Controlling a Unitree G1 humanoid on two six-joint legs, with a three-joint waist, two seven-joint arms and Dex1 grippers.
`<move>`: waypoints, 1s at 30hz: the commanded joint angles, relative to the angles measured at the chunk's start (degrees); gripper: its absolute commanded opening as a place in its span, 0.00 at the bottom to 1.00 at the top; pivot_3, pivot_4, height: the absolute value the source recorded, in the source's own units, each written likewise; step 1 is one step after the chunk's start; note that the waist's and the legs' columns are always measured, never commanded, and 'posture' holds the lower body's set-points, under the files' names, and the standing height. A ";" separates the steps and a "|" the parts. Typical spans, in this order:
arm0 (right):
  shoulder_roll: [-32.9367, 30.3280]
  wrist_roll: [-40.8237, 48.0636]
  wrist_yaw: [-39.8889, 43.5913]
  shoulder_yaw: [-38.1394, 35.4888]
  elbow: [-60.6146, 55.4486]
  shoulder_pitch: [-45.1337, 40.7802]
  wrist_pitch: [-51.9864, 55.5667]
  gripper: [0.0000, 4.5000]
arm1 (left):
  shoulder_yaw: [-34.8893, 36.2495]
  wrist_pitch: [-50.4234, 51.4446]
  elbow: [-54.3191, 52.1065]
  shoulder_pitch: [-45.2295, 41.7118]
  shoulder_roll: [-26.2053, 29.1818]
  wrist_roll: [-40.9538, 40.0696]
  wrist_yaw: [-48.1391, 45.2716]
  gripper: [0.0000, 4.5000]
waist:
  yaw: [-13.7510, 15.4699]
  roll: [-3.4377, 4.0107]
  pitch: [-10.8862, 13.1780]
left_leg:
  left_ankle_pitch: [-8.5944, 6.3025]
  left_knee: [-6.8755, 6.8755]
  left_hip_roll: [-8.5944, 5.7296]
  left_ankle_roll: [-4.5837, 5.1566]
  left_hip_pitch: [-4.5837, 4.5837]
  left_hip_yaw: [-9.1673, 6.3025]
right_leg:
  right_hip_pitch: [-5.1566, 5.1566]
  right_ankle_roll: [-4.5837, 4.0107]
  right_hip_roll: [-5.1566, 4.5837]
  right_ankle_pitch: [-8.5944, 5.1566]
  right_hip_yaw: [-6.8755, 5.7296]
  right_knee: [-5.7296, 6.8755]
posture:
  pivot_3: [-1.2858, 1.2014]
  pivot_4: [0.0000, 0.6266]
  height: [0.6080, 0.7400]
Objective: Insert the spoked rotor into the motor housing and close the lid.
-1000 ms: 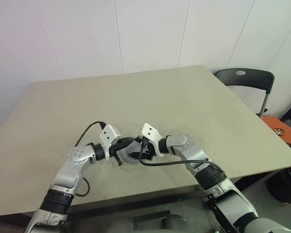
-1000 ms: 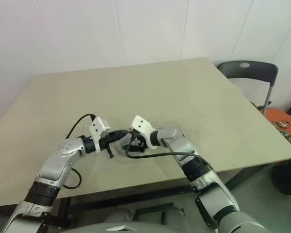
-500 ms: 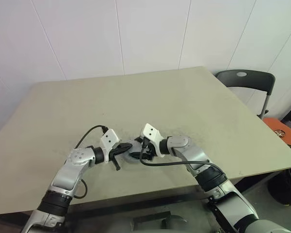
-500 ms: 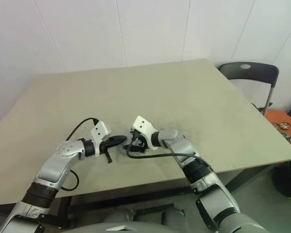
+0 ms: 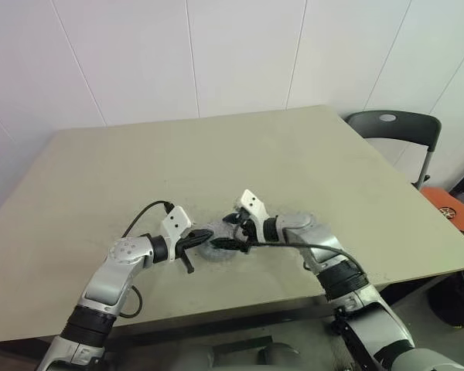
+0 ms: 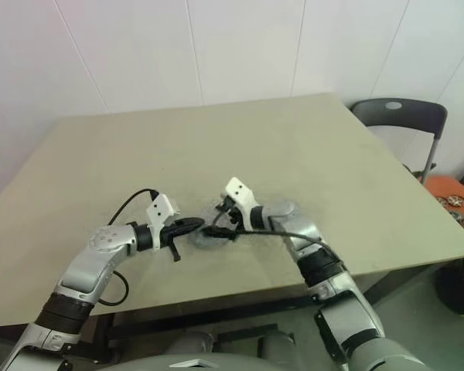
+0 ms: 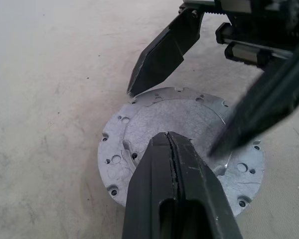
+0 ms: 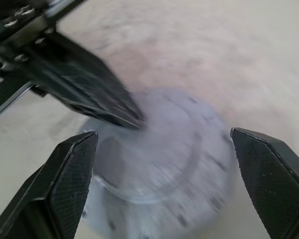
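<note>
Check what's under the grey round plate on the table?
Cannot tell: the grey round plate lies flat on the table, covering whatever is beneath. On top, the shut left gripper rests; the open right gripper straddles it.

Bare table (image 5: pixel 216 154) stretches on every side of the grey metal disc (image 7: pixel 182 144). Directly over the disc, the left gripper (image 7: pixel 169 142), fingers pressed together, and the right gripper (image 8: pixel 164 144), fingers spread wide, crowd the approach from above.

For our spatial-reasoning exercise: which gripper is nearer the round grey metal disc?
The left gripper: shut jaws over the middle of the disc; the right gripper, jaws open, straddles its rim.
</note>
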 commanded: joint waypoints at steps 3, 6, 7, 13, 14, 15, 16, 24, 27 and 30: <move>-3.54 4.58 1.06 -5.14 1.59 -4.00 9.36 0.99 | -2.36 1.31 0.48 1.49 1.74 1.33 -1.77 0.00 | -0.05 0.02 0.00 | 0.01 0.03 0.00 0.01 -0.37 0.00 | -0.22 -0.06 0.00 0.13 -0.01 0.02 | 0.52 0.00 1.00; -5.77 5.27 2.14 -3.92 1.14 -3.35 15.35 0.99 | -2.62 0.97 0.61 1.62 2.06 1.87 -1.72 0.00 | -0.09 0.02 -0.01 | 0.01 -0.02 0.00 0.01 -0.57 -0.01 | -0.42 -0.14 0.00 0.21 -0.01 0.01 | 0.52 0.00 1.00; -6.14 6.16 2.69 -3.79 0.52 -3.14 17.98 0.99 | -2.70 0.70 0.97 1.67 2.11 2.07 -1.69 0.00 | -0.08 0.02 -0.01 | 0.00 -0.03 0.00 0.02 -0.59 -0.01 | -0.44 -0.14 -0.01 0.21 -0.01 0.01 | 0.52 0.00 1.00; -4.97 11.37 2.61 -4.58 -0.64 -3.47 29.88 0.99 | -3.80 -0.25 1.66 2.09 2.47 2.75 -2.40 0.00 | -0.14 0.05 -0.03 | -0.01 -0.02 0.01 0.03 -0.57 0.00 | -0.40 -0.14 -0.01 0.19 -0.01 0.00 | 0.52 0.00 1.00; -4.24 12.22 2.05 -5.19 -0.35 -3.76 31.49 0.99 | -3.85 -0.32 1.60 2.05 2.61 2.85 -2.50 0.00 | -0.17 0.05 -0.04 | -0.01 -0.01 0.01 0.03 -0.57 0.00 | -0.40 -0.14 -0.01 0.19 -0.01 0.00 | 0.52 0.00 1.00; -3.31 13.23 1.35 -6.12 -0.11 -4.11 33.37 0.99 | -3.90 -0.47 1.59 1.95 2.90 3.18 -2.55 0.00 | -0.18 0.05 -0.04 | -0.01 -0.01 0.01 0.03 -0.57 0.00 | -0.39 -0.14 -0.01 0.19 -0.01 0.00 | 0.52 0.00 1.00; -2.24 14.11 0.47 -7.30 0.17 -4.46 35.13 0.99 | -3.90 -0.60 1.64 1.83 3.20 3.50 -2.55 0.00 | -0.21 0.05 -0.04 | -0.01 -0.01 0.01 0.03 -0.56 0.00 | -0.40 -0.14 -0.01 0.19 -0.01 0.00 | 0.52 0.00 1.00; 6.62 13.07 -11.44 -12.98 6.77 -5.92 37.55 0.99 | -4.84 -1.21 1.43 1.27 5.35 4.87 -3.19 0.00 | -0.68 0.10 -0.18 | -0.01 -0.06 0.04 0.02 -0.47 0.00 | -0.39 -0.14 0.02 0.21 -0.01 0.03 | 0.52 0.00 1.00; 9.84 13.69 -14.78 -15.90 8.56 -6.35 38.49 0.99 | -5.13 -1.11 1.04 1.24 5.58 4.85 -3.26 0.00 | -1.63 0.25 -0.30 | -0.01 -0.05 0.04 0.02 -0.31 0.00 | -0.28 -0.12 0.03 0.18 0.00 0.09 | 0.52 0.00 1.00; 11.67 14.80 -16.35 -17.62 8.82 -6.19 40.53 0.99 | -4.27 -1.15 0.72 1.15 6.82 4.77 -3.63 0.00 | -1.99 0.28 -0.30 | -0.09 -0.06 0.06 -0.13 0.04 0.00 | 0.03 -0.09 0.03 -0.04 0.01 0.13 | 0.52 0.00 1.00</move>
